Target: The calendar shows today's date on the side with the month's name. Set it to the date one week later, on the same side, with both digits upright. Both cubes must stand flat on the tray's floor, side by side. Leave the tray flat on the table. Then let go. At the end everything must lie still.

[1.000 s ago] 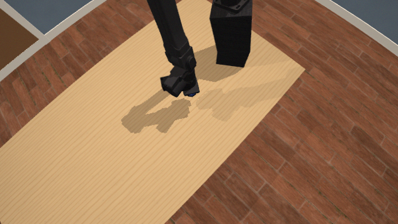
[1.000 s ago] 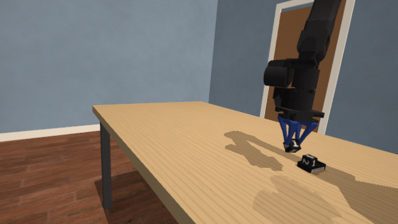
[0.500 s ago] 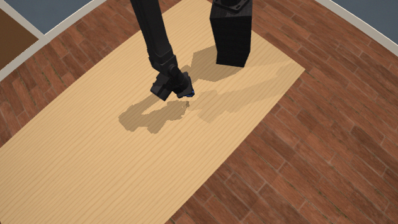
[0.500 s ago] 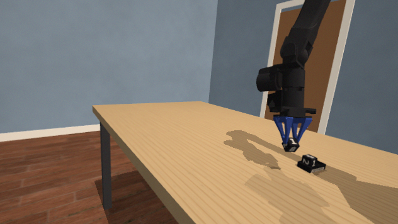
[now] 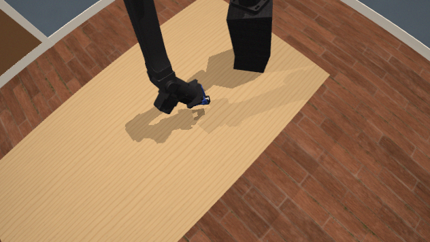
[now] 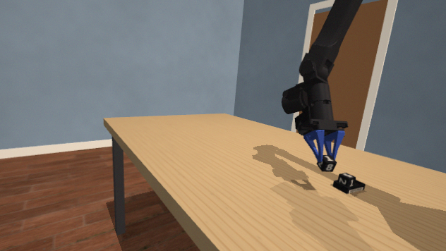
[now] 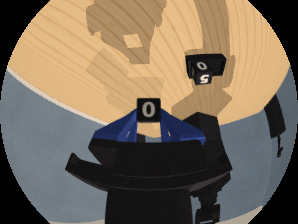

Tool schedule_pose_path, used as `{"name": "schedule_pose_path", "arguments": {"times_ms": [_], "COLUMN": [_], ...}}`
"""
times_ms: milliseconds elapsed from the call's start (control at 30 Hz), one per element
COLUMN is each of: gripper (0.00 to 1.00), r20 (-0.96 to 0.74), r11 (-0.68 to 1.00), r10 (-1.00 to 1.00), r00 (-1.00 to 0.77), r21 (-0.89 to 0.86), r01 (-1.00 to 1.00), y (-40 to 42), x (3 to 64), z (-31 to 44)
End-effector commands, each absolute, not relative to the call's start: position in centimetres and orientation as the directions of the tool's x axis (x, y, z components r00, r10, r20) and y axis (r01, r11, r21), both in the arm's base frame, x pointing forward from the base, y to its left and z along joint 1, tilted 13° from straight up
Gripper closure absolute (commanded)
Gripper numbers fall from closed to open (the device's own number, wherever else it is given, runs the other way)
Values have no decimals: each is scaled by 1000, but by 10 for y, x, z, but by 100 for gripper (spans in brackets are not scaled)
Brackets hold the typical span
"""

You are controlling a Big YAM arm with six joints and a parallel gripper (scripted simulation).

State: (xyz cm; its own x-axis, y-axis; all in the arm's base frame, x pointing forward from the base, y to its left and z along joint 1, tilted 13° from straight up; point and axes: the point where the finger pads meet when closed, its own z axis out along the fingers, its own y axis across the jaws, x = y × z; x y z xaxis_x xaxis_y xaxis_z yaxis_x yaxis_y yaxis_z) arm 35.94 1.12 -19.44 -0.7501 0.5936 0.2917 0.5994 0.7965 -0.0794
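The hand (image 5: 207, 99) (image 6: 327, 159) (image 7: 148, 112) is closed part way around a black cube (image 5: 208, 98) (image 6: 327, 164) (image 7: 148, 110) — its blue fingers grip two opposite sides, and the cube is raised above the counter (image 5: 112, 170) (image 6: 183, 141) (image 7: 55, 45). The exterior view shows a white 8 on one face of this cube and a 1 on its upper face, with the cube tilted; the wrist view shows a 0 facing that camera.

The calendar's tray (image 6: 360, 187) (image 7: 220, 61) rests on the counter near the held cube, apart from it and lower. In the exterior view it lies well in from the counter's near long edge and far from its far-left corner. A pale strip marks one outer side of the tray, but its lettering is too small to read. The second cube (image 6: 346, 180) (image 7: 203, 77) is in the tray — towards one end, with room beside it. It shows a 1 on the side above the pale strip and a 2 lying sideways on the neighbouring face.

From above, the arm (image 5: 150, 41) (image 6: 326, 42) reaches over the counter from its upper-left long edge, while the black pedestal (image 5: 250, 42) stands towards the right-hand corner.

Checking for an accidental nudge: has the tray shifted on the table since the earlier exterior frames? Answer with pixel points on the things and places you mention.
No visible shift: in the exterior view, the tray (image 6: 357, 190) (image 7: 220, 58) keeps its place on the tabletop, away from the far edge.
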Motion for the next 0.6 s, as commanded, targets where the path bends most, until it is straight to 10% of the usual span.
{"name": "schedule_pose_path", "arguments": {"times_ms": [0,567], "gripper": [74,74], "r20": [323,558], "r11": [824,822], "r10": [556,509], "r00": [-766,-656], "r21": [-89,-88], "r01": [560,563], "y": [18,16], "x": [354,354], "z": [-196,-196]}}
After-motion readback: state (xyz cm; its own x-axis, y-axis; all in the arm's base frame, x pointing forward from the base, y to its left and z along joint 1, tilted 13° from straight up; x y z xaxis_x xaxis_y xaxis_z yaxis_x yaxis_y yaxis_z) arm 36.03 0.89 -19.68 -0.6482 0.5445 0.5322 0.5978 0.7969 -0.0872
